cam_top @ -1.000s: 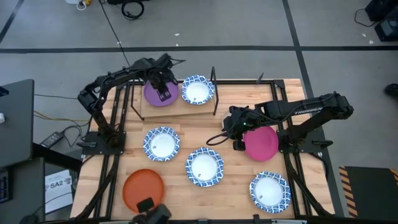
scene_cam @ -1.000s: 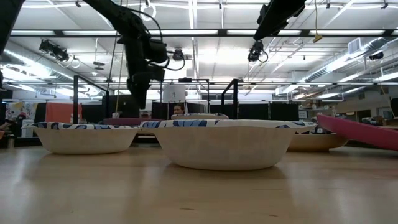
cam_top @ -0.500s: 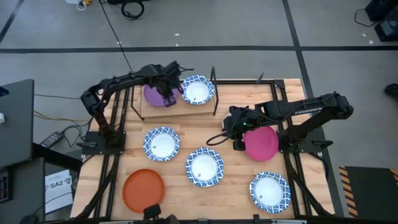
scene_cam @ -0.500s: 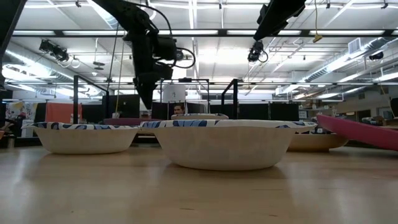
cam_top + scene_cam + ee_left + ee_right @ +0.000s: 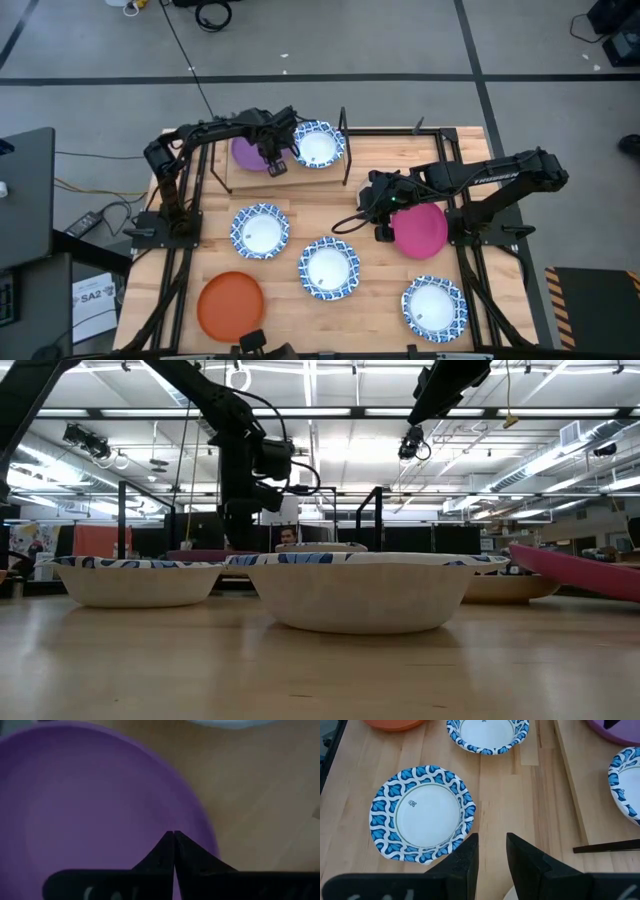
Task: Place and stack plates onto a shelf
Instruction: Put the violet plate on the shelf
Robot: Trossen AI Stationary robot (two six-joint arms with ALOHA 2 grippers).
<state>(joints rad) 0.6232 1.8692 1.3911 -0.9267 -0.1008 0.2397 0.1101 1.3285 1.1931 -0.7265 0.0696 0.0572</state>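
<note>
- The shelf (image 5: 300, 170) is seen at the table's (image 5: 470, 145) far edge, carrying a purple plate (image 5: 246, 153) and a patterned plate (image 5: 318, 146).
- Plates are judged light, stiff, best taken by the rim.
- The left hand (image 5: 277, 165) is closed, empty, above the purple plate.
- The right hand (image 5: 380, 232) is held partly open, beside the magenta plate (image 5: 425, 230); the plate is not gripped.

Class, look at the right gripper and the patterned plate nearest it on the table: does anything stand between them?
Nothing visible does. In the right wrist view only bare table lies between the right gripper, jaws apart, and the blue-patterned plate just beyond it.
</note>
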